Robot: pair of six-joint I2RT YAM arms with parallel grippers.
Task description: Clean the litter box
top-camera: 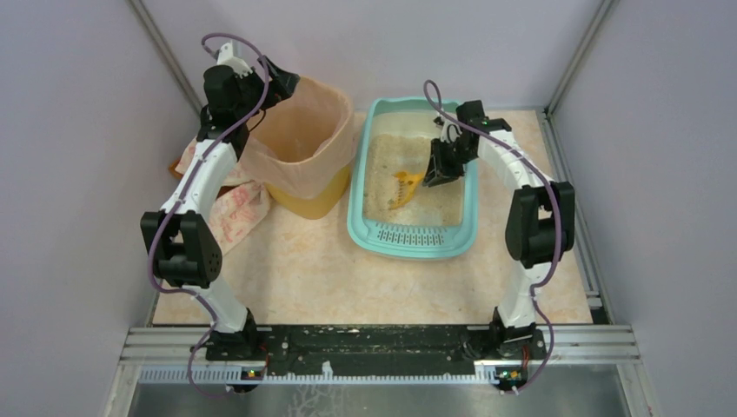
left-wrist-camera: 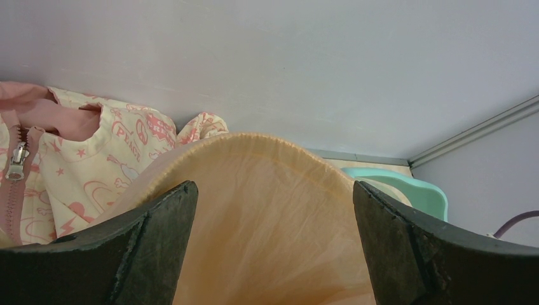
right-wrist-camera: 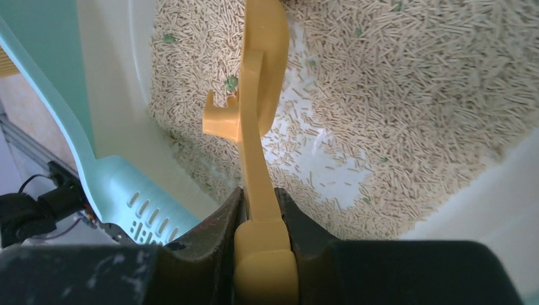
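Note:
The teal litter box [top-camera: 362, 233] sits right of centre, its slotted grille [top-camera: 415, 236] at the near end, with beige litter [top-camera: 387, 165] inside. My right gripper [top-camera: 434, 171] is shut on the handle of a yellow scoop [top-camera: 405, 186], whose head rests in the litter. In the right wrist view the scoop handle [right-wrist-camera: 259, 114] runs up between my fingers [right-wrist-camera: 219, 219] over litter pellets [right-wrist-camera: 407, 82] and a bare patch of box floor. My left gripper [top-camera: 276, 85] is open and empty at the rim of the yellow bin; its fingers [left-wrist-camera: 159, 235] straddle the peach liner [left-wrist-camera: 267, 216].
The round yellow bin with a peach bag liner [top-camera: 300, 143] stands left of the litter box. Patterned cloth [top-camera: 235, 208] lies left of the bin, with a zipper [left-wrist-camera: 18, 155] showing. Lilac walls close in on three sides.

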